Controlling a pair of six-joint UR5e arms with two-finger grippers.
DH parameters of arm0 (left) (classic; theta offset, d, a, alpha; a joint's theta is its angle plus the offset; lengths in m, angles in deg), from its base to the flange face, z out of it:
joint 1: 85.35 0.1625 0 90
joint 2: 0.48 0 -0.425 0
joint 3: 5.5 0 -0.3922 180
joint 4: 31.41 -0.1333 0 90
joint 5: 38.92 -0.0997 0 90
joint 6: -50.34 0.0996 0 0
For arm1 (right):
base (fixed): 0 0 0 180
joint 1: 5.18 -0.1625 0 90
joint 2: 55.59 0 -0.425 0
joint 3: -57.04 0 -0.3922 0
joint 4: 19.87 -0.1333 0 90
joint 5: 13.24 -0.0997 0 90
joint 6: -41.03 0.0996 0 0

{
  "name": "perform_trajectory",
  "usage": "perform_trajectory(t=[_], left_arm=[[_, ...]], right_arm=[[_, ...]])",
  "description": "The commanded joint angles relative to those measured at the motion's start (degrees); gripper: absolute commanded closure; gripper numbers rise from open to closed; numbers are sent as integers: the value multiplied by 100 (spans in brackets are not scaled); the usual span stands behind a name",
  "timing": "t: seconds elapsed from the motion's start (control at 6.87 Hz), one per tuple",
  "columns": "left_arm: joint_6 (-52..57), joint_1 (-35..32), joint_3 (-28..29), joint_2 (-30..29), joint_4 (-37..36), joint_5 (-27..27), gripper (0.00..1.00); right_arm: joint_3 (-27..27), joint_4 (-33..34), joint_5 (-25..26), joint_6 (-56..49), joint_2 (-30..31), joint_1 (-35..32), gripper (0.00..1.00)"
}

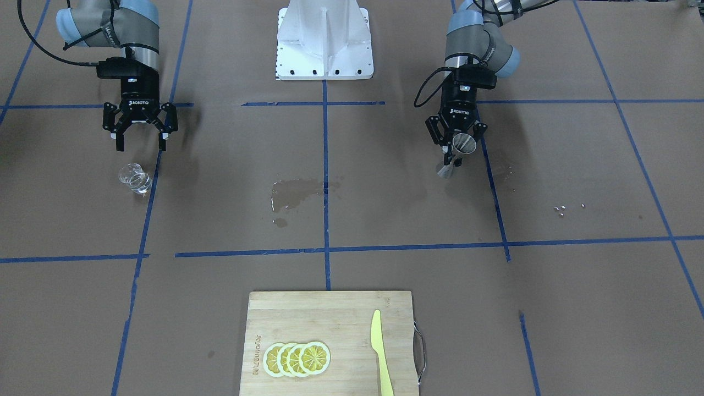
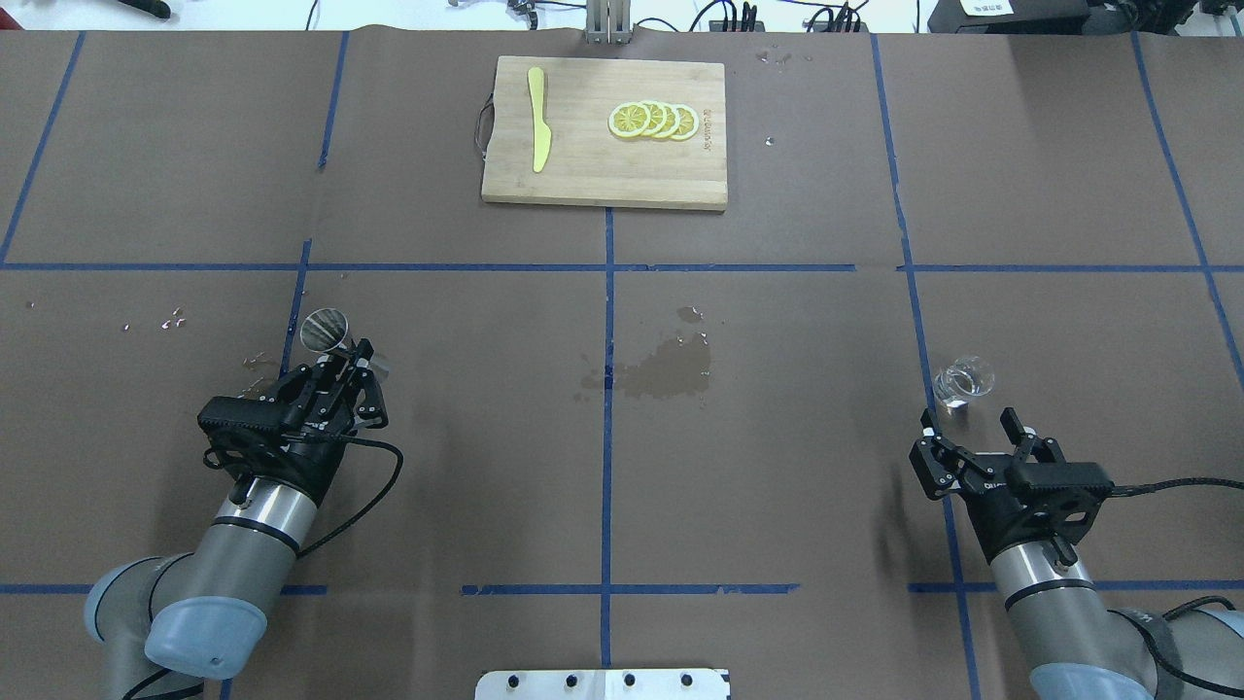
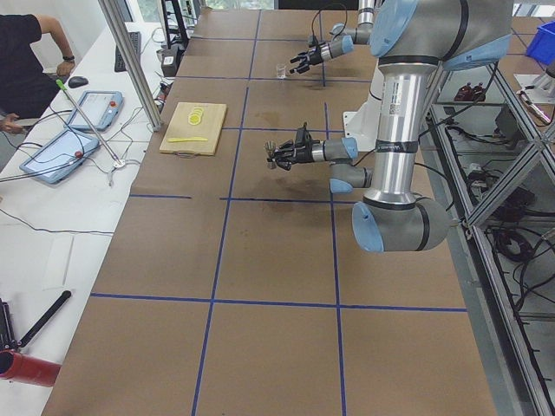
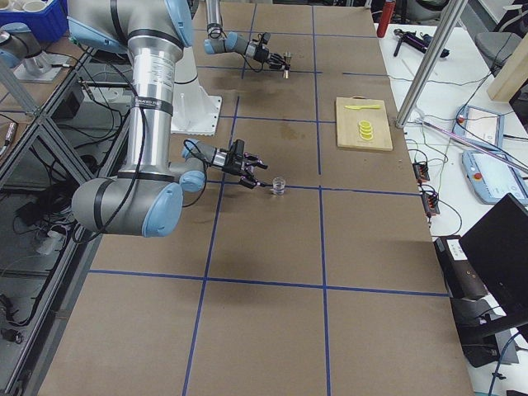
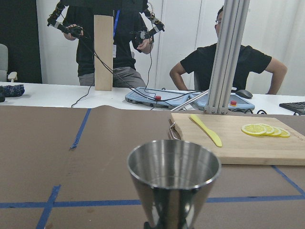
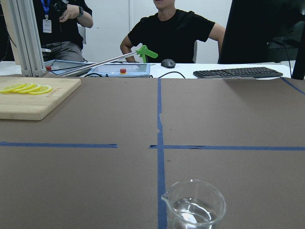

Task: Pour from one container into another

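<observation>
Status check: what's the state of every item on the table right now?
Glass cup: upright on table, a little clear liquid inside, ungripped.
Jigger: gripped by left pincer, roughly upright.
Right pincer: open, empty, near the cup but apart.
Lemon slices: overlapping row on cutting board.
Knife: flat on the board.
Table: wet patch near centre.

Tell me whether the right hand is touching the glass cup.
Apart. In the front-facing view the open right hand hangs short of the glass cup; bare table shows between them.

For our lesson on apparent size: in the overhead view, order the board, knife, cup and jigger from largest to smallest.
1. board
2. knife
3. cup and jigger look about alike, so I won't rank them.
</observation>
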Motion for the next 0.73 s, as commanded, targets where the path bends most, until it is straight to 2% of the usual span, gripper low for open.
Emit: perform_trajectory(t=[0.0,0.15,0.44,0.58], left_arm=[[2,-9,-2,-9,15,-1,100],[-7,-9,7,-9,15,-1,100],[2,-17,7,-18,15,-1,100],[2,-18,-2,-18,24,-1,100]], right_arm=[[90,1,22,11,-90,-94,5],[265,1,-39,2,-116,-252,5],[869,-7,-153,-50,-755,-533,5],[890,-7,-171,-68,-758,-604,5]])
